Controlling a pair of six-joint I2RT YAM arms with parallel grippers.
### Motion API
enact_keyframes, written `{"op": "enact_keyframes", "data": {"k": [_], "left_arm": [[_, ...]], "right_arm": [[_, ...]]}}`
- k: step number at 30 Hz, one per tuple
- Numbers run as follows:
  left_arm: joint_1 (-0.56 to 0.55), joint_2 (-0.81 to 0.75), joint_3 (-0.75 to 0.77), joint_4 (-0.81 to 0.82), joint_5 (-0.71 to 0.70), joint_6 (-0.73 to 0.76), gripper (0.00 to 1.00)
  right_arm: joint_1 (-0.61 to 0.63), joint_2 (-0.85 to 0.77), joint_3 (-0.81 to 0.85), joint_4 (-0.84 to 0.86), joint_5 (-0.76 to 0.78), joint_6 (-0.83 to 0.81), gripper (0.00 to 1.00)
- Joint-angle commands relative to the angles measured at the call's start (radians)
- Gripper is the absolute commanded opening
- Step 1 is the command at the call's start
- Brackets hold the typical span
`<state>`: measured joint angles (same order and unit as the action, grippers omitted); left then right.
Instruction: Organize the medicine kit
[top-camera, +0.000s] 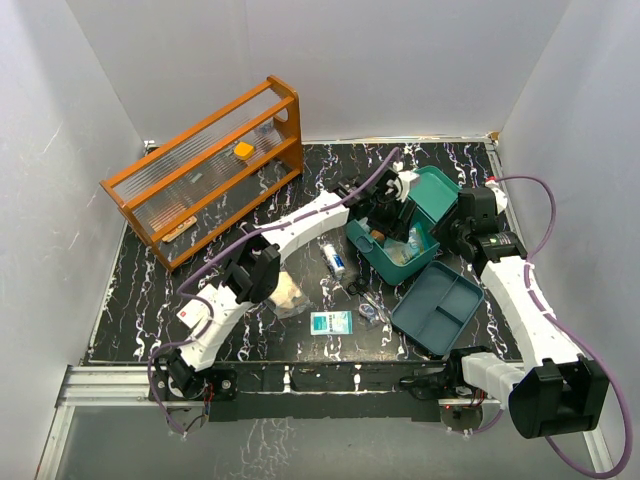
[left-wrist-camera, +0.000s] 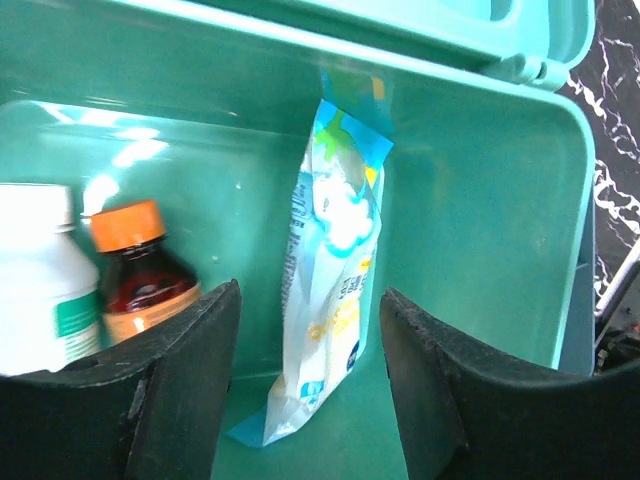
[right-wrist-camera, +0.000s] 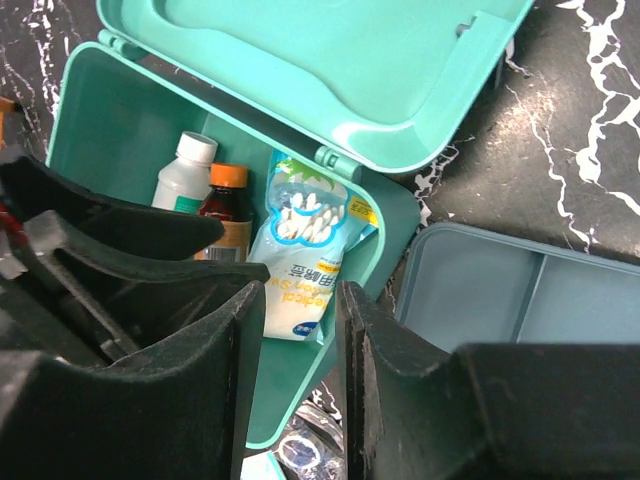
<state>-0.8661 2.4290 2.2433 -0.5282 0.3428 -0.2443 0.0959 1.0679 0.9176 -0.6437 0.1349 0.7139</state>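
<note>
The medicine kit (top-camera: 378, 264) stood open toward the far right of the table (top-camera: 330, 165), its lid tipped back toward the far edge. Inside it were 3 things: a white bottle (right-wrist-camera: 185, 170) and an amber bottle with an orange cap (right-wrist-camera: 225, 200) against the kit's left wall, and a packet of cotton swabs (right-wrist-camera: 305, 240) standing on end against the hinge side.

The left gripper (left-wrist-camera: 310, 295) hung inside the kit with its jaws wide. The swab packet sat between them with a clear gap on either side, so it was not gripped. The right gripper (right-wrist-camera: 300, 290) hovered above the kit's far right corner, jaws narrow and holding nothing.

By the look of it, the job was roughly half done. The blue-grey divided tray (top-camera: 437, 305) lay outside the kit near the table's front edge. Several things lay loose in the middle of the table: a small tube (top-camera: 333, 258), a flat teal-and-white packet (top-camera: 331, 321), a small clear item (top-camera: 372, 312) and a tan bundle (top-camera: 290, 292). These probably had to go in, then the tray, and the lid had to be shut. The orange rack (top-camera: 210, 170) stood at the far left corner.
</note>
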Motion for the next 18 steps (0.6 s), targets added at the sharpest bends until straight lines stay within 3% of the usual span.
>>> {"op": "enact_keyframes", "data": {"k": [1, 9, 13, 18], "left_arm": [[0.006, -0.150, -0.005, -0.009, -0.139, 0.061, 0.57], [0.021, -0.370, -0.195, 0.148, -0.158, 0.052, 0.57], [0.025, -0.503, -0.351, 0.205, -0.222, 0.039, 0.59], [0.037, -0.703, -0.598, 0.279, -0.283, -0.015, 0.62]], "right_arm": [[-0.005, -0.009, 0.022, 0.104, -0.058, -0.027, 0.33], [-0.004, 0.135, 0.091, 0.166, -0.220, -0.122, 0.31], [0.004, 0.221, 0.127, 0.182, -0.219, -0.139, 0.29], [0.062, 0.334, 0.199, 0.123, -0.110, -0.178, 0.26]]}}
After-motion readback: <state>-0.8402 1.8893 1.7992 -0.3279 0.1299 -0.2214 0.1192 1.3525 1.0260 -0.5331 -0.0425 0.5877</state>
